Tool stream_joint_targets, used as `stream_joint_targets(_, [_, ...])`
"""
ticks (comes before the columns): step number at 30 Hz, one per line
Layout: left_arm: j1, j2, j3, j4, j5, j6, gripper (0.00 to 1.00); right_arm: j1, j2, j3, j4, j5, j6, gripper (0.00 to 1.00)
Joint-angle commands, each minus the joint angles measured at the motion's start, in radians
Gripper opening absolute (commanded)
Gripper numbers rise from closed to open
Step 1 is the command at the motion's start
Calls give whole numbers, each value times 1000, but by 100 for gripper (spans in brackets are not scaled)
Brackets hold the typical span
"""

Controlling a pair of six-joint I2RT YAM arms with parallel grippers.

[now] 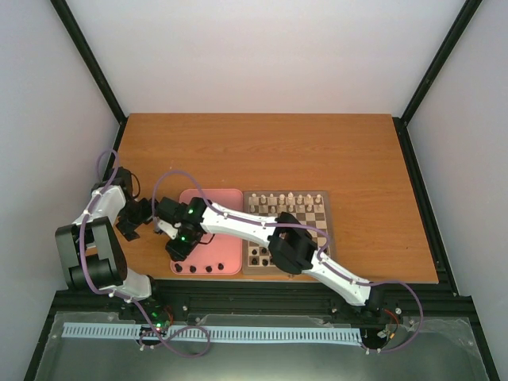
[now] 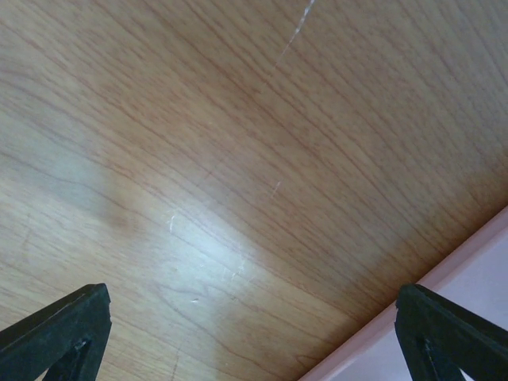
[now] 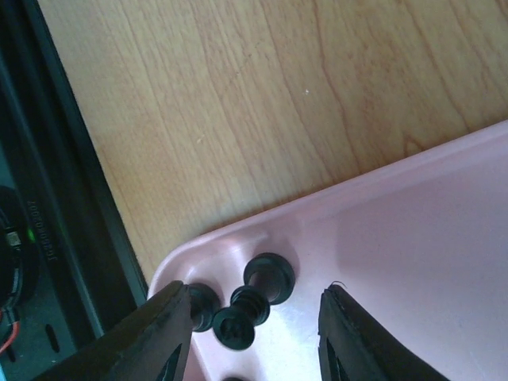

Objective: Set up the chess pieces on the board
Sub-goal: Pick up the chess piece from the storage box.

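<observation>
Board (image 1: 316,218) sits mid-counter (image 1: 262,151): checkered light/dark brown sqs, brown border, left side touching the pink tray (image 1: 226,234). Pale pieces (image 1: 279,198) stand in a row along its far edge. Dark pieces (image 1: 202,268) line the tray's near edge, w/ a few more on the board's near-left sqs, partly hidden by the right arm (image 1: 246,222). Right wrist view shows two dark ones close together in the tray's rounded corner, with a third apart at the picture's bottom edge. The right jaws are parted approx halfway and straddle that pair w/o gripping; one finger (image 3: 167,333) is right beside the outermost piece, contact unclear. That arm stretches diagonally from its base over the board to the tray's near-left corner. The left jaws are spread wide, empty, above bare counter just beside the tray's rim; left arm (image 1: 95,238) is folded at the counter's left edge.
</observation>
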Motion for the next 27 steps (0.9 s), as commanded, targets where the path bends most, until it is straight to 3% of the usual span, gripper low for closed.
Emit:
stream_joint_targets(1, [-5, -28, 1, 25, 18, 12, 100, 5, 40, 56, -21, 11, 0, 45])
stream_joint_targets(14, [-5, -11, 9, 26, 23, 11, 100, -5, 60, 100, -44, 50, -18, 28])
stream_joint_targets(21, [-5, 4, 16, 31, 23, 9, 100, -14, 59, 98, -63, 53, -31, 10])
stream_joint_targets(27, [-5, 10, 28, 26, 23, 9, 100, -43, -43, 33, -33, 159, -33, 4])
